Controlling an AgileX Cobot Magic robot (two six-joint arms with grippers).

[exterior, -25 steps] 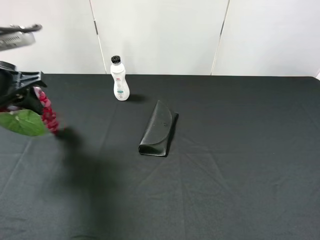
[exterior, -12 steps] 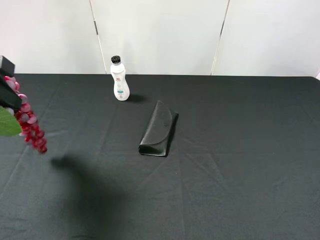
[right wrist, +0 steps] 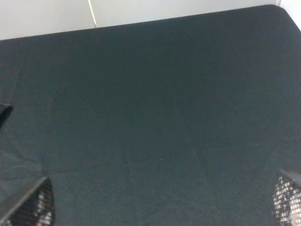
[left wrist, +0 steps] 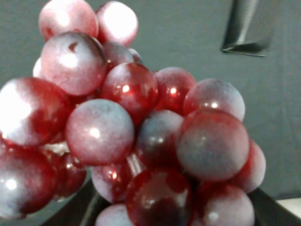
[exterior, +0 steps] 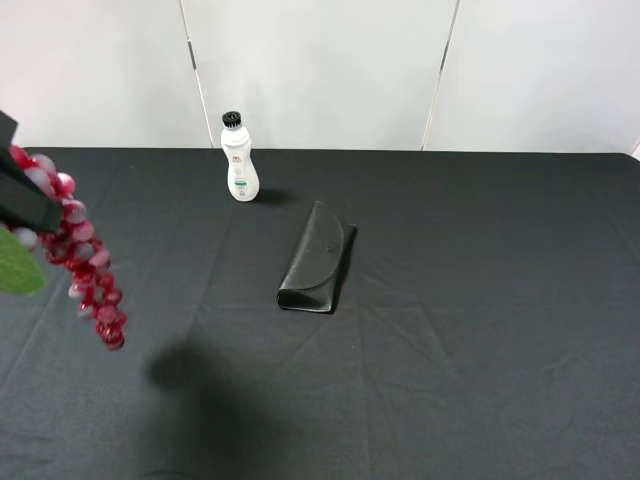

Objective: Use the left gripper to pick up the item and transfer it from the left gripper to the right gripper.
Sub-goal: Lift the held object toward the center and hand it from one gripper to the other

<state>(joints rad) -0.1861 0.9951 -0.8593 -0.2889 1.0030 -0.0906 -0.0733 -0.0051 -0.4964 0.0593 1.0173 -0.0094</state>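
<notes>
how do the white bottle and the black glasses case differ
The white bottle stands upright; the black glasses case lies flat. The bottle is white with a black cap; the case is all black. Both rest on the black cloth, apart from each other.

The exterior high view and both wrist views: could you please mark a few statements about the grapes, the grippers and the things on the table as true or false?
1. The grape bunch hangs from the left gripper, clear of the table. True.
2. The black glasses case touches the white bottle. False: they are apart on the table.
3. The white bottle stands upright. True.
4. The right gripper is shut on the grape bunch. False: its jaws stand open, with only the table showing between them.
</notes>
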